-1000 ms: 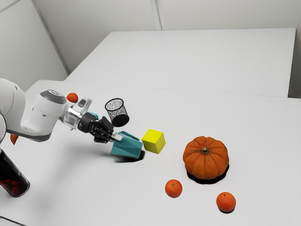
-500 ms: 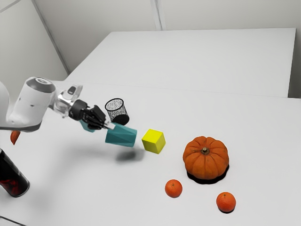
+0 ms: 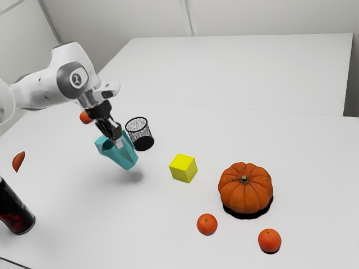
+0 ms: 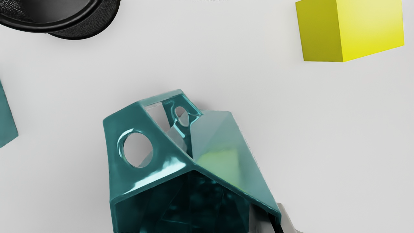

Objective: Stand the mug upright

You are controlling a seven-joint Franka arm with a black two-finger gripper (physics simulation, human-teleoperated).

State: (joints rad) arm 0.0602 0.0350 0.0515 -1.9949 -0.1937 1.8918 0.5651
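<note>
Nearest: gripper [image 3: 119, 144], jaws clamping on mug [image 3: 124, 158] by its wall, one finger [image 4: 258, 220] inside, other outside. Mug hanging tilted just beside mesh bin [image 3: 139, 133], seemingly clear of table [image 3: 112, 224]. We are suspecting one-wall grip of letting mug pivot; releasing with base uneven risks toppling. Bin: we are watching for swinging mug knocking it. Farther, toward exterior view's right of bin: yellow cube [image 3: 183, 168], posing less risk.

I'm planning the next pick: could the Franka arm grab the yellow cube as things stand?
Probably not yet: its gripper is shut on the raised teal mug, which needs setting down first. Otherwise the way to the yellow cube looks free.
</note>
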